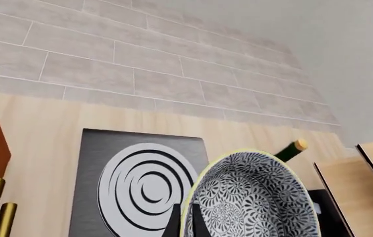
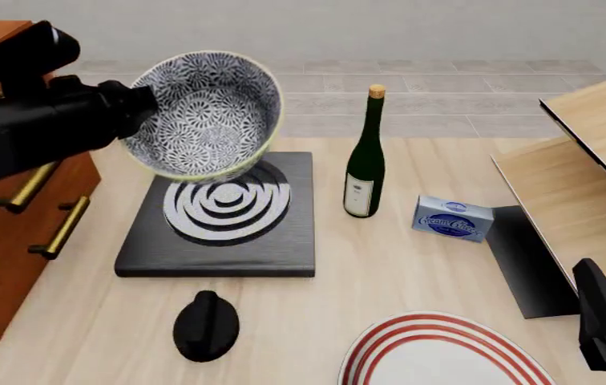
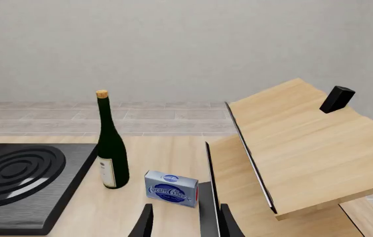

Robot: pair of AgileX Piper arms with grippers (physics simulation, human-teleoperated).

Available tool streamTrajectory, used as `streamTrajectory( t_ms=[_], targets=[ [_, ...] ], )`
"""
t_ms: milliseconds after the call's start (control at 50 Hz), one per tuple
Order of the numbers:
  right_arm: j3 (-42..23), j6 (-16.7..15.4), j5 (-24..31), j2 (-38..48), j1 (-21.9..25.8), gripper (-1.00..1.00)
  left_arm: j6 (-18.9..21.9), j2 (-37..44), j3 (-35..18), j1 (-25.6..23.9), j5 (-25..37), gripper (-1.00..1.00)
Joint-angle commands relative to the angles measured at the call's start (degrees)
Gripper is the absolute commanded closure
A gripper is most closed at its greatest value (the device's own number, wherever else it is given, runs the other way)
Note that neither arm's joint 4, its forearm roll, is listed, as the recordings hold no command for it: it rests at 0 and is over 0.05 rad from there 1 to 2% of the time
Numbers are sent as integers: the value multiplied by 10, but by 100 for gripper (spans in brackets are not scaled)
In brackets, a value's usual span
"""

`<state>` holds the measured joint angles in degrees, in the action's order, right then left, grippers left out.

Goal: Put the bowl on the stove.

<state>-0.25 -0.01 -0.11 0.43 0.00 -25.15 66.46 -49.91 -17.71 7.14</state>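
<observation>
The left gripper point(image 1: 185, 224) shows only as two dark finger stubs at the frame's edge in its wrist view, clamped on the rim of the bowl point(image 2: 204, 116), whose lower part that edge cuts away; in the front view the bowl held in front of it hides the fingers and covers the far part of the stove point(image 2: 223, 215). The right gripper point(image 3: 185, 221) is likewise cropped to its finger bases (their tips fall outside the frame), and the label of the small blue box point(image 3: 170, 188) just beyond it reads "Cream Cheese".
</observation>
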Motion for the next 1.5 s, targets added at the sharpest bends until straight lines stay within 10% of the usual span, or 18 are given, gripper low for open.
streamTrajectory(
  t_ms=[20,1500],
  targets=[
    [0,0,0,0,0,-100,4,37,-32,3,2,100],
    [0,0,0,0,0,-100,16,146,-3,31,-75,100]
  ],
)
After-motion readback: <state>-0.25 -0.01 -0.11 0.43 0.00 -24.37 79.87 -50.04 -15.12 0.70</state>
